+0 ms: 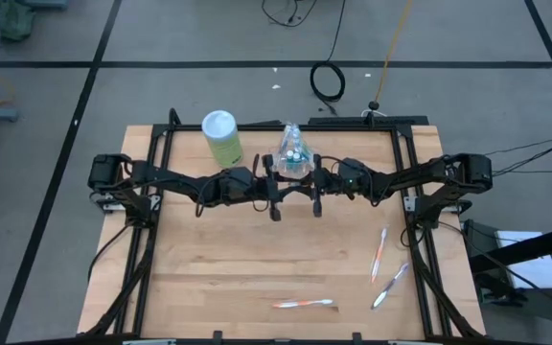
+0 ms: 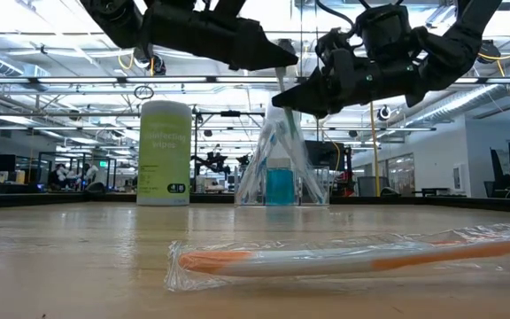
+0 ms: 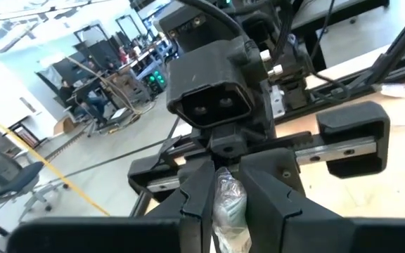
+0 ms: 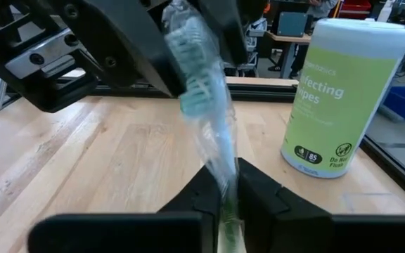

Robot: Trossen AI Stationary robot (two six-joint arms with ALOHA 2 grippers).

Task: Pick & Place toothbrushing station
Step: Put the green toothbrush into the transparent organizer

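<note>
The wipes canister (image 4: 343,98) carries the only readable print — cut-off words "...fecting" and "...pes" in white, a "85" icon, and small lines beginning "Do Not" and "Flush". In the low view its label is illegible.

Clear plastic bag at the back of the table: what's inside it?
Inside the upright clear plastic bag a blue block-like item sits at the bottom, with slim toothbrush handles leaning above it. The wrapped green toothbrush is held above; the bag's top is hidden behind the arms.

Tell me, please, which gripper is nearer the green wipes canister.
Left. The left gripper reaches in from the wipes canister's side, toward table centre; the right gripper meets it there from the farther side.
</note>
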